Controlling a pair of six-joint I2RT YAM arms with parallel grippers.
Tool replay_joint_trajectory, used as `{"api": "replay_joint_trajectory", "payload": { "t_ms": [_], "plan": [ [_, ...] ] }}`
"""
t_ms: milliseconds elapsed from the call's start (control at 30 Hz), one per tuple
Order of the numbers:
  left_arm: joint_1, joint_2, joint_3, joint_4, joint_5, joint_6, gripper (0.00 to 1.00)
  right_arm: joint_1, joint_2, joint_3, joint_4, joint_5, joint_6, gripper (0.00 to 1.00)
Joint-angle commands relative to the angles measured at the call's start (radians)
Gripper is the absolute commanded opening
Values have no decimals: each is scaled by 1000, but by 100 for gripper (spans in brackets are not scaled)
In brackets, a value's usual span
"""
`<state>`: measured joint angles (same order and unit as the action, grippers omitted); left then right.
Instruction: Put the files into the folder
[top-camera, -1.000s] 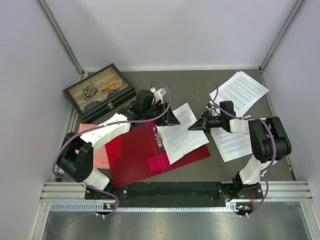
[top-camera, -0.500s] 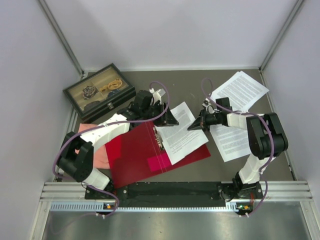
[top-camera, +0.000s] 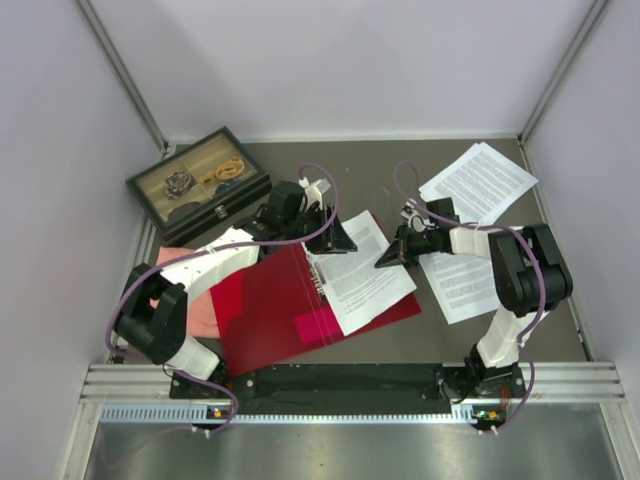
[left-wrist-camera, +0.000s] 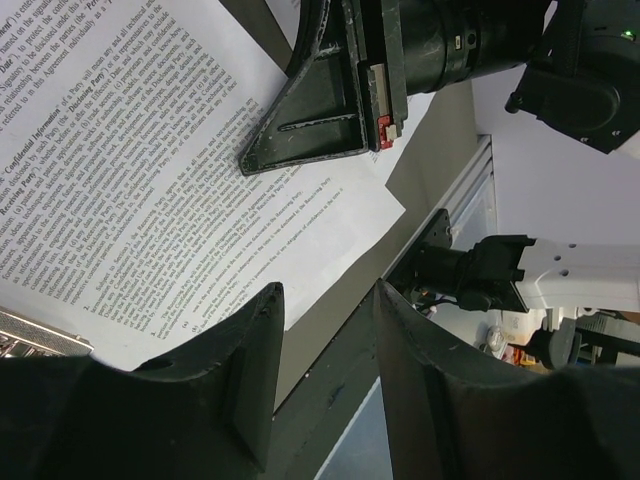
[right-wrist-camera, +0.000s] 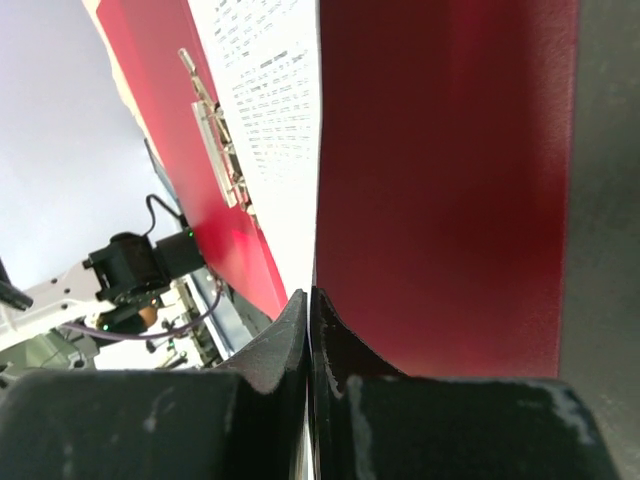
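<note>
A dark grey worktop (top-camera: 400, 165) is enclosed by pale walls. The flat red folder (top-camera: 265, 310) lies open toward 7 o'clock, with one white printed sheet (top-camera: 360, 275) resting on its 3 o'clock half. Over the last second this sheet has been nudged slightly toward 8 o'clock, further onto the folder, by the right gripper (top-camera: 382, 260), whose jaws are pressed together at the sheet's 3 o'clock edge. The left gripper (top-camera: 335, 242) is held over the sheet's 11 o'clock corner, jaws apart and empty. A second white sheet (top-camera: 478, 180) at 2 o'clock and a third white sheet (top-camera: 462, 290) at 3 o'clock are not yet filed, so most of the task is judged to be outstanding.
</note>
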<state>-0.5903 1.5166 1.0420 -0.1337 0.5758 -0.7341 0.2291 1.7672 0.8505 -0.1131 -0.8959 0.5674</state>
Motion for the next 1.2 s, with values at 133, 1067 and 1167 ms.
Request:
{"api": "replay_joint_trajectory", "payload": {
  "t_ms": [133,1067,1167],
  "plan": [
    [4,1,20,52,24,-2,46,22,-69,-57,88,66,31,0],
    [3,-18,1,49,25,1,46,67,-101,-100,170,126,118,0],
    [6,-16,-2,49,29,1,46,67,-101,-85,141,135,92,0]
  ]
}}
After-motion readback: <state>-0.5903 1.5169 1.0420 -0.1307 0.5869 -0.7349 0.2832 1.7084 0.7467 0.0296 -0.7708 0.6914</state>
